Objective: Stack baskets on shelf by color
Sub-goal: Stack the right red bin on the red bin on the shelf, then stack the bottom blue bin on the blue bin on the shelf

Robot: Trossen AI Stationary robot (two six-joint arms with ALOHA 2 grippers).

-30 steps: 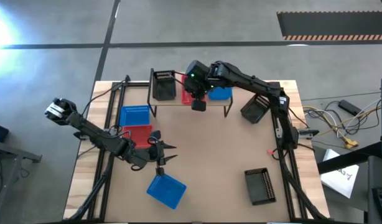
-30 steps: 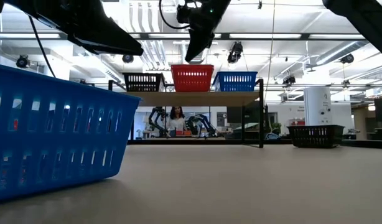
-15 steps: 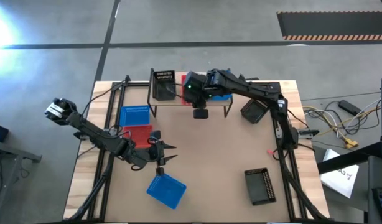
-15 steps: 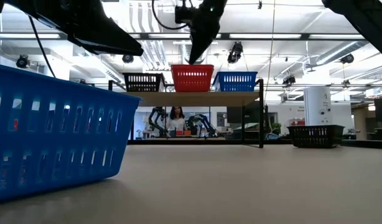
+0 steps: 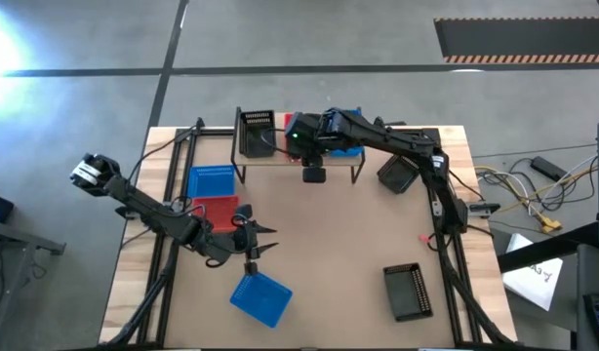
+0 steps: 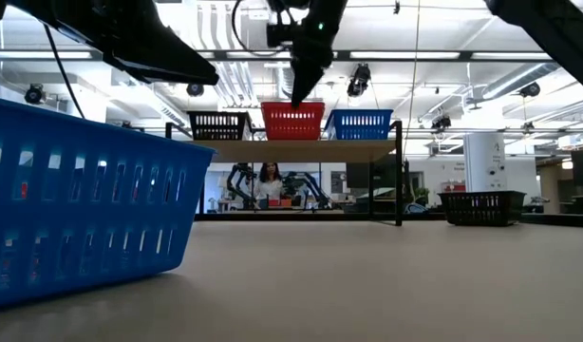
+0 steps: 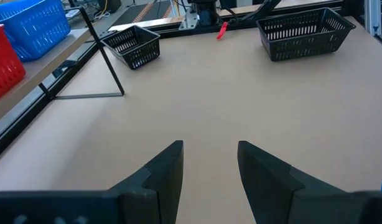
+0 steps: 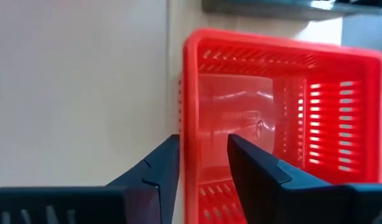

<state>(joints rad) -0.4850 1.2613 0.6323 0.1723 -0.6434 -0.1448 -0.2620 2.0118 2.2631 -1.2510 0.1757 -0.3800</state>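
Shelf (image 5: 280, 157) holds unlabelled red basket (image 8: 284, 118) beneath right fingers (image 8: 160, 171).

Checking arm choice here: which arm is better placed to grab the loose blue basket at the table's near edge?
Left. The left gripper, jaws open, hangs right beside that blue basket, while the right gripper is over the red basket on the shelf.

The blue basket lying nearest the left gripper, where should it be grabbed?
Probably one long rim wall of the blue basket, taken from straight above: it sits upright with its mouth open, and the left gripper, fingers open, can straddle the thin wall.
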